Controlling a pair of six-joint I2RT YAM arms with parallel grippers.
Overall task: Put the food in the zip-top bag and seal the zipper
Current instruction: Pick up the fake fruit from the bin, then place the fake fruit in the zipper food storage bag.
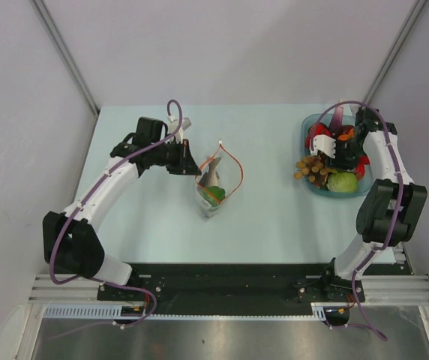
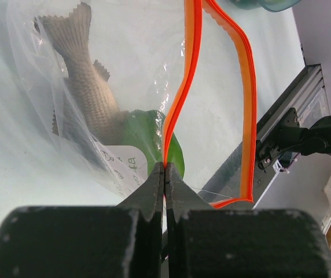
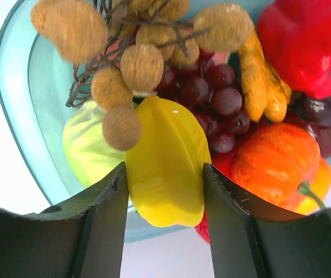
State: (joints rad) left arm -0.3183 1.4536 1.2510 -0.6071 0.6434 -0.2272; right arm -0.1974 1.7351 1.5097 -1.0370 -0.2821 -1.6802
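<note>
The zip-top bag [image 1: 216, 186] lies mid-table with its mouth open and the orange-red zipper [image 2: 180, 92] curving in a loop. Through the clear plastic I see a grey toy fish [image 2: 90, 98] and a green leafy piece [image 2: 145, 130]. My left gripper [image 1: 193, 166] is shut on the zipper strip at the bag's near lip, seen pinched in the left wrist view [image 2: 165, 174]. Over the blue tray [image 1: 307, 131], my right gripper [image 3: 164, 168] has both fingers pressed against a yellow star-shaped fruit [image 3: 168, 145].
The tray [image 3: 21, 116] also holds a red pepper [image 3: 307, 40], an orange pepper [image 3: 275, 159], dark grapes [image 3: 212, 98], a brown berry bunch [image 3: 142, 66] and a pale green fruit [image 3: 87, 145]. It stands near the table's right edge.
</note>
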